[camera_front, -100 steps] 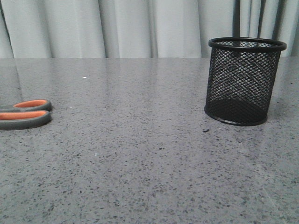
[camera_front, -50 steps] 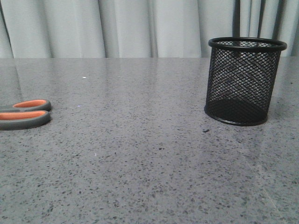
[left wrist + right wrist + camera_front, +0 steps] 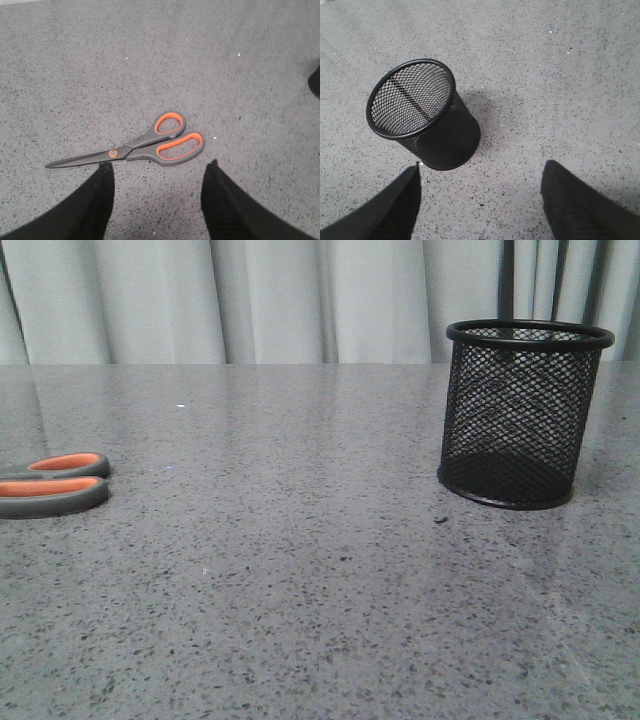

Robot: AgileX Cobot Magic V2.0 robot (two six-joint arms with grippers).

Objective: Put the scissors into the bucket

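No change is seen across the last second: in the front view the scissors (image 3: 52, 484) are found in the same spot at the left edge of the table (image 3: 300, 540), and the bucket (image 3: 523, 415) is found upright, well apart to the right, exactly as before. The task is therefore judged to be at its very start, with the pick not yet begun. The left gripper (image 3: 157, 172) is held above the scissors, its fingers spread wide and nothing between them; the closed blades and orange-lined handles are seen lying flat just beyond the fingertips. The right gripper (image 3: 480, 175) is likewise held spread and empty above the table, with the bucket just beyond its fingertip.
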